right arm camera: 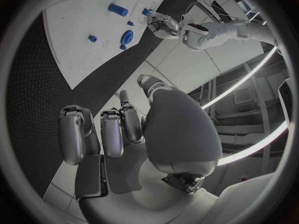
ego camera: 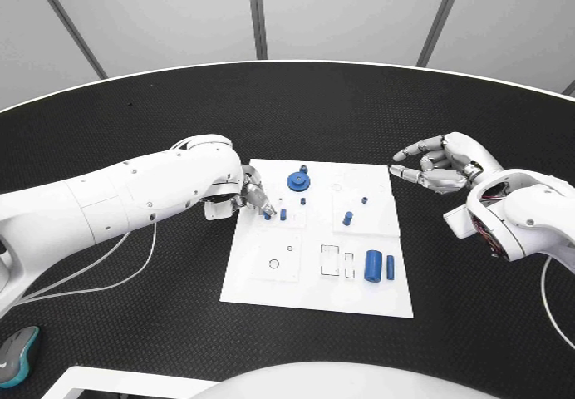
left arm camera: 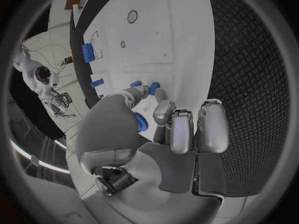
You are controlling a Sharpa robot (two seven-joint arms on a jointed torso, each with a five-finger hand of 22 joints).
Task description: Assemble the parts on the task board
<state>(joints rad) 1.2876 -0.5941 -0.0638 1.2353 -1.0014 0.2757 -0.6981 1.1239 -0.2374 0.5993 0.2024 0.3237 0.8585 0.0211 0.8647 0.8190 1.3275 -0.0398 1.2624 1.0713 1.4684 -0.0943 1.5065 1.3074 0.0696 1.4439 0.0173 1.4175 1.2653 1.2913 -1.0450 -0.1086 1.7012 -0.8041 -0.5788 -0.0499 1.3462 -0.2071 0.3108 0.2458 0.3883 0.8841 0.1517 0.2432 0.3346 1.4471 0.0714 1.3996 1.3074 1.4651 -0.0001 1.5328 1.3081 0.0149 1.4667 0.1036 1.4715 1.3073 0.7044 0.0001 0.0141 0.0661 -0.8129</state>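
Observation:
The white task board [ego camera: 270, 278] lies mid-table. My left hand [ego camera: 246, 195] reaches over its left edge; thumb and a fingertip hover just above a small blue peg [ego camera: 266, 212] standing on the board, also seen in the left wrist view [left arm camera: 152, 88]. A second peg [ego camera: 282, 214] stands right beside it. A blue gear [ego camera: 298, 180] sits just beyond, partly hidden behind my thumb [left arm camera: 141, 122]. Other small pegs [ego camera: 347, 219] dot the board, and a blue cylinder [ego camera: 374, 266] lies near its right edge. My right hand [ego camera: 437, 164] hovers off the board's far right corner, fingers loosely curved, holding nothing.
A teal and grey object [ego camera: 15, 353] lies at the near left of the black table. A white tray edge [ego camera: 120, 382] shows at the near side. The table's curved rim [ego camera: 120, 79] runs along the far side.

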